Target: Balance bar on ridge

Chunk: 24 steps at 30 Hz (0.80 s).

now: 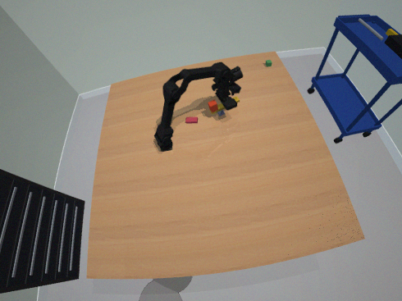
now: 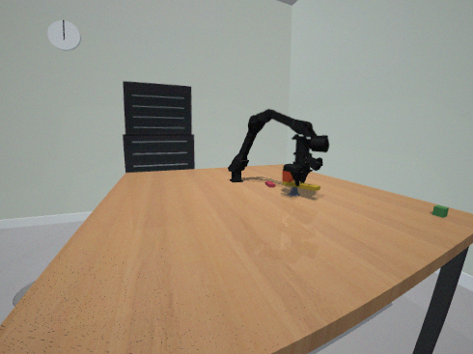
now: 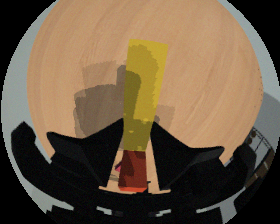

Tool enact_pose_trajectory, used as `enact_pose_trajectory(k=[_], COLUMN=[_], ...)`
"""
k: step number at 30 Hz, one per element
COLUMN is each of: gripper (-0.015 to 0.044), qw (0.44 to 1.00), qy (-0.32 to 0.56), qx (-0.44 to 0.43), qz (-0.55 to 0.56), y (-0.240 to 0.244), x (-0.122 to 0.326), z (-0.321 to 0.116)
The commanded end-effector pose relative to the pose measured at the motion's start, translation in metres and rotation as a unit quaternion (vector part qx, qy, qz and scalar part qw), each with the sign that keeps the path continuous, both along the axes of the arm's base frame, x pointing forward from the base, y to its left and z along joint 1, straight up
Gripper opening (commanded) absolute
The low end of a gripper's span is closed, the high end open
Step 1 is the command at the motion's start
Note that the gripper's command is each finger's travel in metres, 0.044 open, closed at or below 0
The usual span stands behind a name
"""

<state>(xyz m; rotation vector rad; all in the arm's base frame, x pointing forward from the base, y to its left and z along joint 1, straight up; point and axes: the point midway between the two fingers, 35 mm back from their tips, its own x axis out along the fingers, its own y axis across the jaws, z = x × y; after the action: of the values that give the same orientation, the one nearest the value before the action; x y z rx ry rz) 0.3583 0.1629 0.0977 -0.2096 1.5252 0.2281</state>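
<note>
Pinching the yellow bar (image 1: 220, 107) (image 2: 310, 187) (image 3: 145, 75) with the gripper (image 1: 230, 106) (image 2: 298, 183) (image 3: 138, 122), near its orange block (image 1: 212, 106) (image 2: 287, 176) (image 3: 132, 170). Held above the wooden table (image 1: 205, 193) (image 2: 193, 246) (image 3: 200, 65), over or just beside the small blue ridge (image 1: 221, 113) (image 2: 293, 192); contact perhaps made, too small to tell. Likely stiff, hardly fragile, and heavier at the block end, on the left. Best gripped by the sides, close to the balance point, well short of the far-reaching right end.

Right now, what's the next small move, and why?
Probably ease the bar down a touch, keeping it level: the pincer grips it above the table, near the blue ridge; contact isn't clear.
</note>
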Motion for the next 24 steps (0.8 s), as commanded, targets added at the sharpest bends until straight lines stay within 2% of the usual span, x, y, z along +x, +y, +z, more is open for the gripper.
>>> enact_pose_trajectory(k=[1,24], gripper=[0.0000,0.0000], qw=[1.000,1.000], qy=[-0.001,-0.001], qx=[0.000,0.000], qz=[0.000,0.000], y=[-0.0001,-0.0002], x=[0.0002,0.0000], z=[-0.0005,-0.0024])
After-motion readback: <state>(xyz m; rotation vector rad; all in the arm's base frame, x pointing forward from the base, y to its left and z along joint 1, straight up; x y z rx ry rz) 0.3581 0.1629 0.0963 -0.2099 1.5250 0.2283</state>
